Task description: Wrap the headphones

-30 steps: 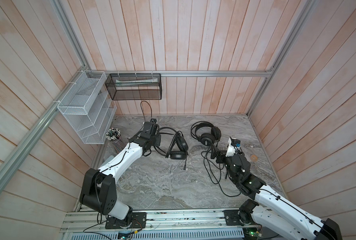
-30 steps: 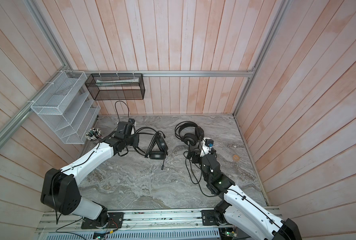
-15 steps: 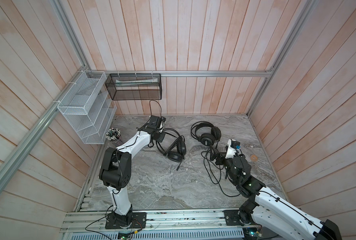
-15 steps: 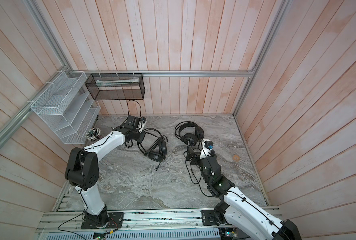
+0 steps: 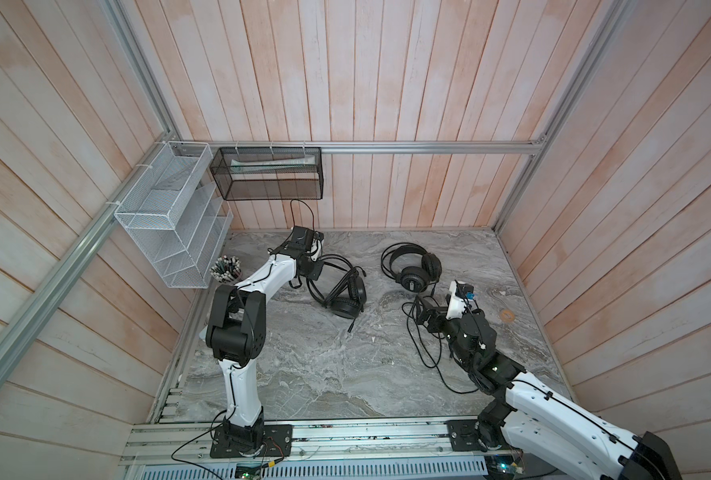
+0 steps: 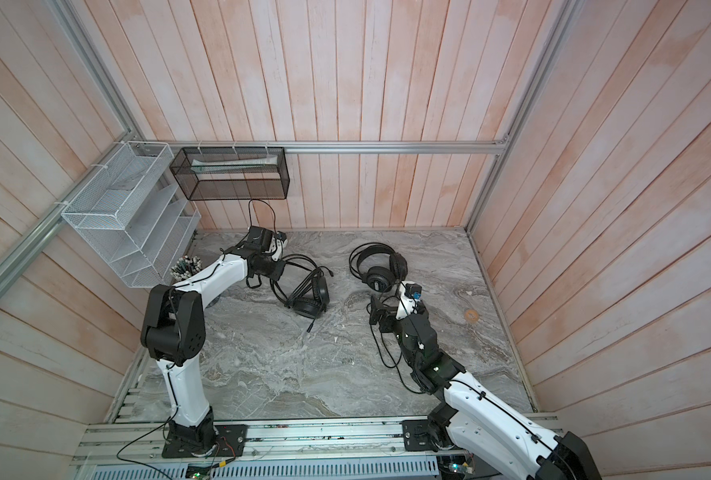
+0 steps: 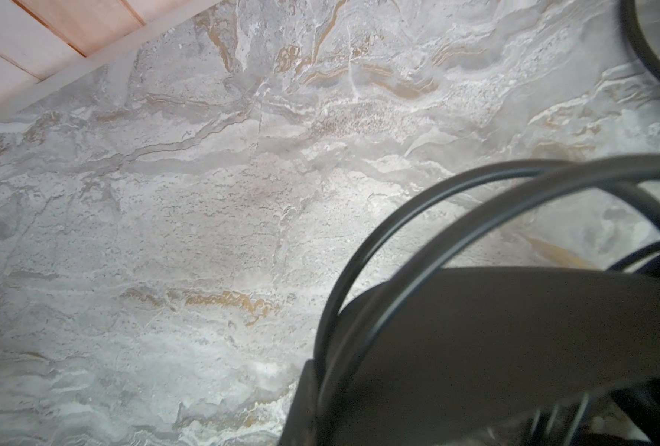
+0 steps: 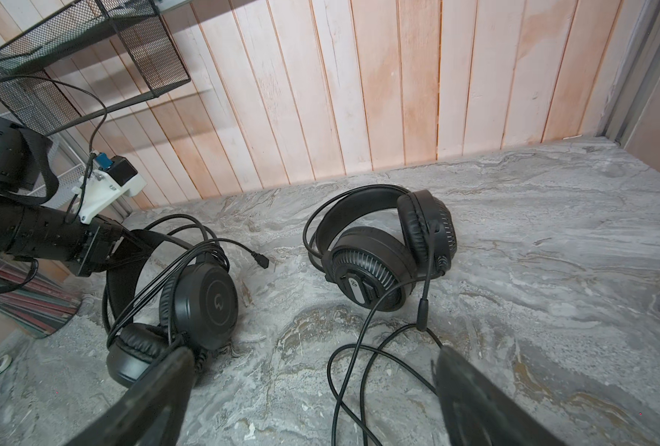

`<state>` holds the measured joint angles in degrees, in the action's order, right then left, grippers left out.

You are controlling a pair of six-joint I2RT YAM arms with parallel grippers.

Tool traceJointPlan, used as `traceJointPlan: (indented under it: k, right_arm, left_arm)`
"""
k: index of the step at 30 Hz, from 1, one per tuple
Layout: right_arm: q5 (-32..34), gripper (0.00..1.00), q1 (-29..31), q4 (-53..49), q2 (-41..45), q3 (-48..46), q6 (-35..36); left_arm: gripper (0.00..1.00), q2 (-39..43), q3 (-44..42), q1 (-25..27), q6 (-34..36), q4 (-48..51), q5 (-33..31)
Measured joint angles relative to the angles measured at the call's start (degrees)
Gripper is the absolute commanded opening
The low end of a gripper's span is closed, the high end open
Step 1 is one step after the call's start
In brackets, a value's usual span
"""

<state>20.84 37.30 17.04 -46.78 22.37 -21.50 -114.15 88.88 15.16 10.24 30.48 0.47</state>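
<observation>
Left gripper (image 8: 125, 247) is clenching the smooth-cupped headset (image 8: 204, 305) by its headband (image 8: 122, 284) on the marble table (image 8: 552, 270); right gripper (image 8: 313, 357), released, is hovering near the grille-backed headset's (image 8: 370, 270) loose cable (image 8: 359, 340). Success is depending on keeping turns snug.

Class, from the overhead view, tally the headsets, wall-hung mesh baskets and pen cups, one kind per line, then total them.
Headsets: 2 (smooth-cupped headset, grille-backed headset)
Wall-hung mesh baskets: 2 (white rack, black basket)
Pen cups: 1
Total: 5
</observation>
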Motion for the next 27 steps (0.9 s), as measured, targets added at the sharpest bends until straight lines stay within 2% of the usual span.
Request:
traceJointPlan:
  k: [5,12,14,21,22,23,27]
  right_arm:
    - [-0.3,0.99,0.0,0.3,-1.2,0.0,-0.2]
    - [-1.3,0.99,0.0,1.2,-3.3,0.0,-0.9]
    - [-1.5,0.99,0.0,1.4,-4.1,0.0,-1.0]
    - [-2.7,0.99,0.2,2.3,-6.7,0.0,-1.5]
    - [-2.8,0.99,0.3,2.4,-7.0,0.0,-1.5]
    - [-2.8,1.00,0.5,2.4,-7.2,0.0,-1.5]
    - [-2.9,0.99,1.2,2.7,-7.9,0.0,-2.0]
  left_arm:
    - [0.22,-2.4,2.6,0.0,-1.3,1.4,1.2]
    - [0.31,-3.8,5.9,0.1,-3.1,3.3,2.3]
    - [0.37,-3.8,6.6,0.1,-3.6,3.6,2.3]
    - [0.43,-3.8,8.6,0.2,-5.2,3.9,2.3]
    - [0.45,-3.8,8.9,0.2,-5.4,3.9,2.3]
    - [0.51,-3.8,9.2,0.2,-5.6,3.9,2.3]
    - [0.55,-3.7,9.8,0.2,-6.6,3.8,2.4]
